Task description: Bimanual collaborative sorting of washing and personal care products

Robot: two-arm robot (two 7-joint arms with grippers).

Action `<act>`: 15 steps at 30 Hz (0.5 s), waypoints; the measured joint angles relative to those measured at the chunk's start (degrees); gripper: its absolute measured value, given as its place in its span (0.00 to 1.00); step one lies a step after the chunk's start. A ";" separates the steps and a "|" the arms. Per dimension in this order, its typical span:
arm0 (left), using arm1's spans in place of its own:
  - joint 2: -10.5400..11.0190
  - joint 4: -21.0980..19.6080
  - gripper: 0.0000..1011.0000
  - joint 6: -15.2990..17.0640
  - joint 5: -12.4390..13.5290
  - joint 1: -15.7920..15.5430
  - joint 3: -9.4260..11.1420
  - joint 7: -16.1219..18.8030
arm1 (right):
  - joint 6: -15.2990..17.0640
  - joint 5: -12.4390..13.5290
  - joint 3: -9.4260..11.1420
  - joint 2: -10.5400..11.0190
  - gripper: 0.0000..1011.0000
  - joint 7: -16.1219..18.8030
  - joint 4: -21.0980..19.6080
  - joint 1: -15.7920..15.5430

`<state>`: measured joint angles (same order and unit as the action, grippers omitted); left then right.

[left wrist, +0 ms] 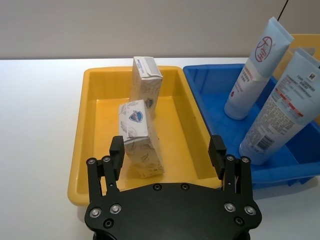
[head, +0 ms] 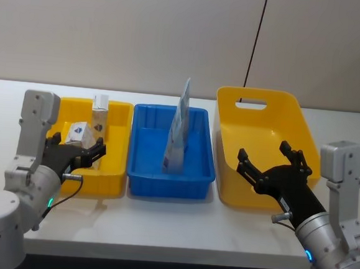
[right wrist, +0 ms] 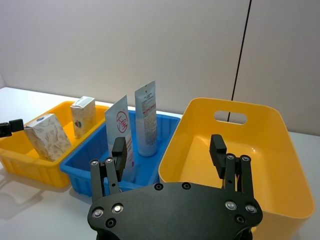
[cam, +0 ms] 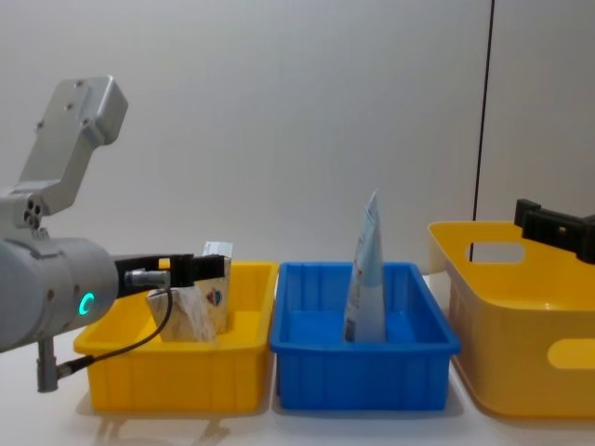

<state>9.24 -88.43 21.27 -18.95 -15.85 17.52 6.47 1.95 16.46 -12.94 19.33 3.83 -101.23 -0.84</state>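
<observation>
Head view: the left gripper (head: 78, 150) hovers at the near rim of the small yellow bin (head: 111, 182), fingers spread wide, gripping nothing. The right gripper (head: 268, 159) hangs over the near part of the large yellow bin (head: 231, 113), fingers likewise apart and empty. Just beyond the left fingers, the white pack (left wrist: 140, 142) with feather marks and a blue label lies tilted in the small yellow bin. Behind it the beige carton (left wrist: 146, 82) stands upright. In the middle blue bin (head: 169, 186), two pale blue tubes (left wrist: 257, 65) lean, crimped ends up.
</observation>
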 joint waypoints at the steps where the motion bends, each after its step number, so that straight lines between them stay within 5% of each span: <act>1: 0.00 0.21 0.99 -0.01 -0.06 -0.08 -0.09 -0.14 | 0.00 0.00 0.00 0.00 0.99 0.00 0.00 0.00; 15: -0.43 5.39 0.99 -1.81 -1.32 -1.84 -2.04 -2.90 | 0.00 0.00 0.00 0.00 0.99 0.00 0.00 0.00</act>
<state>8.81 -83.04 19.47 -20.27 -17.69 15.48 3.58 1.95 16.46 -12.94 19.33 3.83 -101.23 -0.84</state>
